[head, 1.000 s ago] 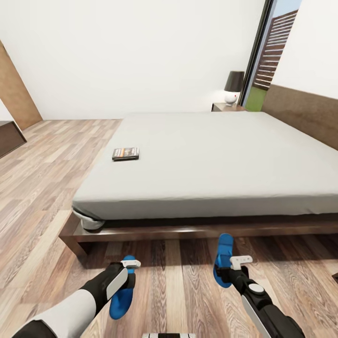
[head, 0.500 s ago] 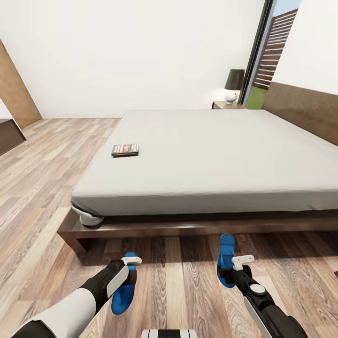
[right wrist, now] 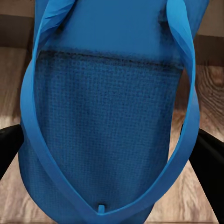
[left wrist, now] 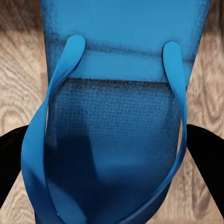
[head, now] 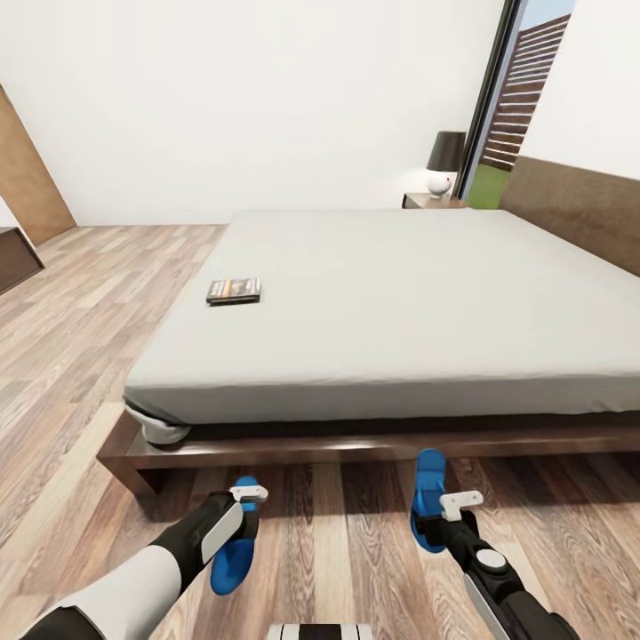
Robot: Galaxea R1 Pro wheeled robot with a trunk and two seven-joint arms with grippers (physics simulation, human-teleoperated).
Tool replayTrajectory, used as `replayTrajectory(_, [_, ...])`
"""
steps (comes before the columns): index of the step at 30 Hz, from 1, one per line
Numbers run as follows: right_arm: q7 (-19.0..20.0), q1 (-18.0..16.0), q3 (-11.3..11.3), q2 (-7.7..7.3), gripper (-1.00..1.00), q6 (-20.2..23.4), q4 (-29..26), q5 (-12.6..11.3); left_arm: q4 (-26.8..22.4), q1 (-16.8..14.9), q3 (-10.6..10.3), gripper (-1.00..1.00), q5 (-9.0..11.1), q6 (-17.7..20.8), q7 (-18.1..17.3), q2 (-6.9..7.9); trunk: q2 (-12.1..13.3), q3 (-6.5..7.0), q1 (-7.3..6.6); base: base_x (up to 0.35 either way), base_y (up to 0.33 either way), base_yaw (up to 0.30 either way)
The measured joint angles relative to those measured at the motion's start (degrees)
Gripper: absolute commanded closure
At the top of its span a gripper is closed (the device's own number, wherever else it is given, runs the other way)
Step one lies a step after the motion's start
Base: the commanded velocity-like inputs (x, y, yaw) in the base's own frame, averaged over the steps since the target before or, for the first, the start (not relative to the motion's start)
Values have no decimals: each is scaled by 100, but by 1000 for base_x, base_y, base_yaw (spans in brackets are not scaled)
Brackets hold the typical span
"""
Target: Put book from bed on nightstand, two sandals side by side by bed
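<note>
The two sandals are bright blue flip-flops. My left gripper (head: 242, 503) is shut on one sandal (head: 233, 558), low over the wood floor before the bed's near left corner. In the left wrist view the black fingers (left wrist: 10, 161) press that sandal's (left wrist: 116, 140) edges. My right gripper (head: 449, 517) is shut on the other sandal (head: 428, 480), whose heel points at the bed frame; its fingers (right wrist: 211, 156) flank this sandal (right wrist: 107, 130). The book (head: 234, 291) lies flat on the grey bed (head: 391, 302), near its left edge. A nightstand (head: 428, 202) stands at the far side by the headboard.
A black-shaded lamp (head: 443, 163) stands on the nightstand beside the tall black-framed window (head: 516, 98). A dark low cabinet (head: 16, 258) sits at the far left. The dark bed frame (head: 293, 449) juts out at floor level. Wood-plank floor (head: 80, 338) stretches left of the bed.
The whole view has shifted slightly, with the bed's near corner sliding a little left in the picture. Both grippers keep their hold on the sandals.
</note>
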Motion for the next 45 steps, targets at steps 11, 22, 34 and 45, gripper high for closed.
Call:
replayTrajectory(11, [-3,281,-1,2,100,-587,-17,-17,2,-1,-7,100,10,-4,2,113,0,0,0,3,0,0])
replayTrajectory(22, [-10,495,-3,-1,100,-1201,340,-23,2,-1,-6,100,13,-4,8,114,0,0,0,0,0,0])
replayTrajectory(34, [-14,501,-3,-2,100,-1197,363,-24,3,-1,-6,100,24,-4,11,114,-12,-199,24,0,0,0])
replayTrajectory(45, [-13,501,-11,-7,100,-1232,344,-23,-6,-1,-6,100,32,-52,13,113,-26,-443,52,0,0,0])
